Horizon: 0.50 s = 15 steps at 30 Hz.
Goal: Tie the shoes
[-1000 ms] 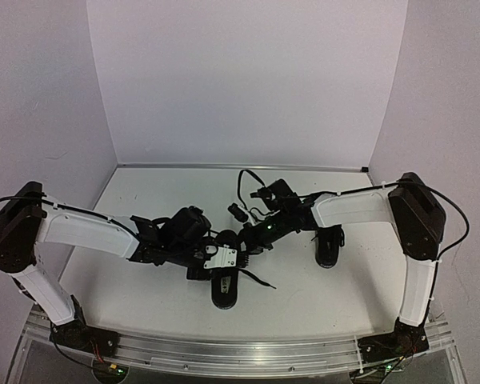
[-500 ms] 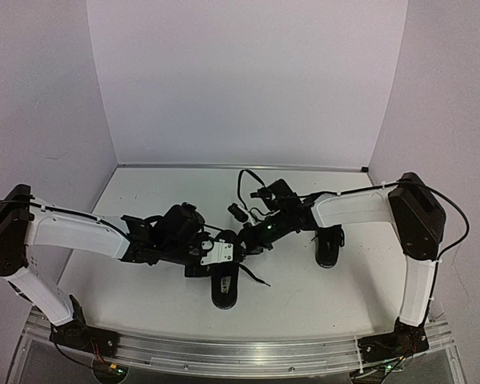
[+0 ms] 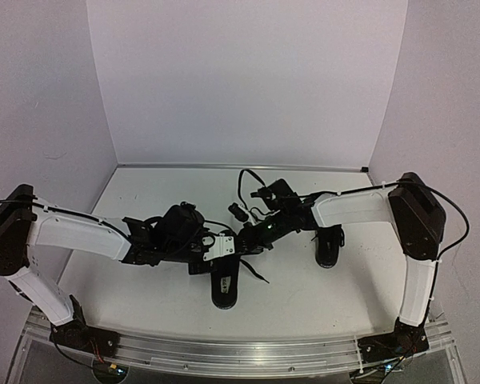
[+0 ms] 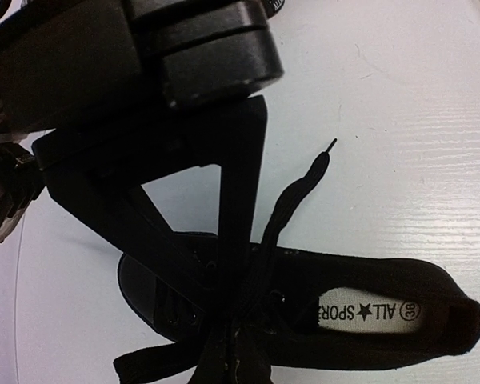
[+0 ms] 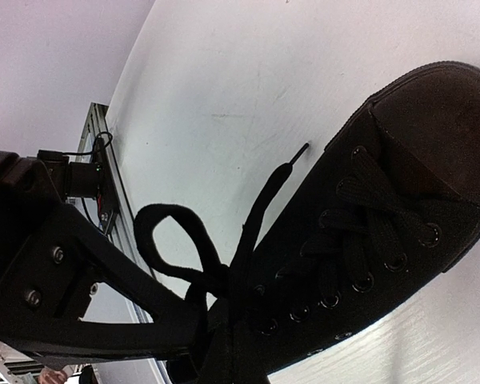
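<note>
Black low canvas shoe [image 3: 225, 290] with a pale insole label [image 4: 368, 311] is lying near the middle of the white tabletop's [image 3: 144, 200] front edge, its thin black laces [image 4: 292, 196] trailing loose toward the right edge. Left gripper's [image 4: 224, 324] fingers are meeting in a pinch on those laces. The right gripper [image 5: 208, 328] is likewise pinching them, with a loop [image 5: 156, 210] curling out. A second black shoe [image 3: 330, 246] is sitting nearer the right edge.

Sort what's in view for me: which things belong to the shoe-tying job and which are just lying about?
Job: centre shoe, its laces, second shoe under the right arm, left gripper and right gripper, both pinching laces.
Not the job: table, metal rail, backdrop walls, all fixtures.
</note>
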Available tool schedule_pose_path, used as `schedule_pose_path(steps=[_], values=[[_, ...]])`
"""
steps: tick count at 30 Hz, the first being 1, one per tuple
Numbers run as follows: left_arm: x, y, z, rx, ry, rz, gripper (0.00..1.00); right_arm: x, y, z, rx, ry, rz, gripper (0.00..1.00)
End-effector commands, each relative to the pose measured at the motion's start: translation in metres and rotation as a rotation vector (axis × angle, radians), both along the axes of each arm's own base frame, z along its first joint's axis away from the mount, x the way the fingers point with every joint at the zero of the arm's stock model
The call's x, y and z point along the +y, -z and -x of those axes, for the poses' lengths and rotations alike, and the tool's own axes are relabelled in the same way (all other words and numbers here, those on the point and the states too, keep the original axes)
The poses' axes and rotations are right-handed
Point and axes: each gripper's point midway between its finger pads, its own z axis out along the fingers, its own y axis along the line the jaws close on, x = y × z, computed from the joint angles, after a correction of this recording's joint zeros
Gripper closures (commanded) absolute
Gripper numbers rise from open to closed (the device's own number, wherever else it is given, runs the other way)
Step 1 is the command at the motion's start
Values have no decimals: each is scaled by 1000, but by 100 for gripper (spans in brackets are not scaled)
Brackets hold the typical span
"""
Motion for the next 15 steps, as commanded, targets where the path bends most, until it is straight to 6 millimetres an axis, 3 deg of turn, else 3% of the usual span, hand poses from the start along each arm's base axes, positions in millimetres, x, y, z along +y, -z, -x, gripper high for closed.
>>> schedule_pose_path(steps=[1,6,15], values=[[-3,6,-1,12,-16,19,100,0,-2,-3,-6,4,-17,100],[-3,10,5,41,-3,40,100,0,-1,-3,-3,5,-15,100],[-3,15,-16,27,-139,68,100,0,-1,0,7,-7,-23,100]])
